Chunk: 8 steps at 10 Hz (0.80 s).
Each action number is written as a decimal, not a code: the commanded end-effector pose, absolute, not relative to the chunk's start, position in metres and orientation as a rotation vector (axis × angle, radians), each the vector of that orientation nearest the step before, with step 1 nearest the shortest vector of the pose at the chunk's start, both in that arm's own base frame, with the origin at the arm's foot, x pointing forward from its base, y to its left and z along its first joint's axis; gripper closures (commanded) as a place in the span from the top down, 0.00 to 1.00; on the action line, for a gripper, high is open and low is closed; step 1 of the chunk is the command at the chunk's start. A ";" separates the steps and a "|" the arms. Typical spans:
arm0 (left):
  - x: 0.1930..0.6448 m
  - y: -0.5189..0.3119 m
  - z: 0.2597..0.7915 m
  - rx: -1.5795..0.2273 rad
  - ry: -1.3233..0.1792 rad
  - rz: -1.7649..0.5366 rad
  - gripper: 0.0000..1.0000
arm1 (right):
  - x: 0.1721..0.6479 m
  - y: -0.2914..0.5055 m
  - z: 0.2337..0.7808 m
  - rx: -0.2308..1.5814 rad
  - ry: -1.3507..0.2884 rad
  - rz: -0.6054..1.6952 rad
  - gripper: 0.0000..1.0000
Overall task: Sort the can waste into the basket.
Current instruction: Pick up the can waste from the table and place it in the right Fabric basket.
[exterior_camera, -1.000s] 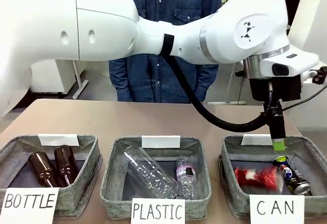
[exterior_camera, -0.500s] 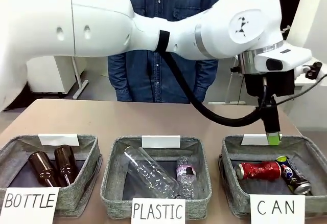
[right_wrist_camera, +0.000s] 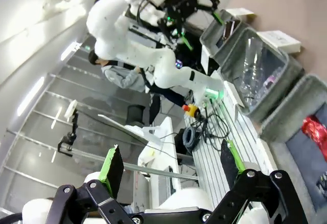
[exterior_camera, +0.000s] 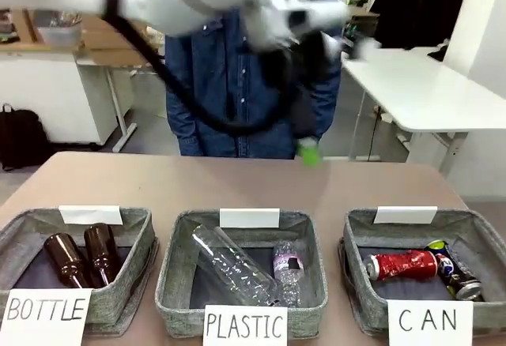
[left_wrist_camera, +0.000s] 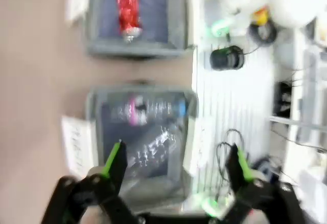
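Note:
The red can (exterior_camera: pixel 402 265) lies on its side in the grey basket (exterior_camera: pixel 354 239) signed "CAN", next to the dark blue can (exterior_camera: pixel 455 272). High above the far half of the table, my left gripper (exterior_camera: pixel 307 152) is a blur in front of the person, well away from the basket. Its wrist view shows the left gripper (left_wrist_camera: pixel 177 160) open and holding nothing, with the red can (left_wrist_camera: pixel 127 4) far off in the basket (left_wrist_camera: pixel 179 17). My right gripper (right_wrist_camera: pixel 170 163) is open and holds nothing; the red can (right_wrist_camera: pixel 314 129) sits at that picture's right edge.
A "PLASTIC" basket (exterior_camera: pixel 175 259) with clear bottles stands in the middle, and a "BOTTLE" basket (exterior_camera: pixel 142 239) with two brown bottles on the left. A person in a denim shirt (exterior_camera: pixel 213 85) stands at the far side. A white table (exterior_camera: pixel 419 93) is behind on the right.
The red can dropped from my left gripper and came to rest in the CAN basket beside the blue one. The left arm then swung up and leftward, away from that basket.

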State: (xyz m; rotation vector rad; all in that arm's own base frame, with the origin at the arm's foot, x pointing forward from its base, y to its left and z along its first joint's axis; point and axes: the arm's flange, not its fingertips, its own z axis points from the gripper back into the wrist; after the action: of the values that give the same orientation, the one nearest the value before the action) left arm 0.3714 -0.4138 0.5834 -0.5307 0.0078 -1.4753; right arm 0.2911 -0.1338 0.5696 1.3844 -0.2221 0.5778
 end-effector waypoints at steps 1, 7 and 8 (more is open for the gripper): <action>0.362 -0.262 0.569 -0.652 0.035 -1.131 1.00 | 0.315 -0.057 0.563 1.376 -0.238 0.595 1.00; 0.380 -0.029 0.516 -1.345 -0.277 -0.296 1.00 | 0.344 0.109 0.557 1.264 -0.268 0.132 1.00; 0.380 -0.012 0.499 -1.351 -0.317 -0.239 1.00 | 0.354 0.101 0.556 1.267 -0.294 0.015 1.00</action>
State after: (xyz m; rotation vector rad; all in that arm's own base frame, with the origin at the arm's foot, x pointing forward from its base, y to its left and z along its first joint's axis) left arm 0.3850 0.0003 0.5074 -1.3013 -0.1867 -0.3042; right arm 0.3497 0.1028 0.5544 1.2414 -0.2487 0.1635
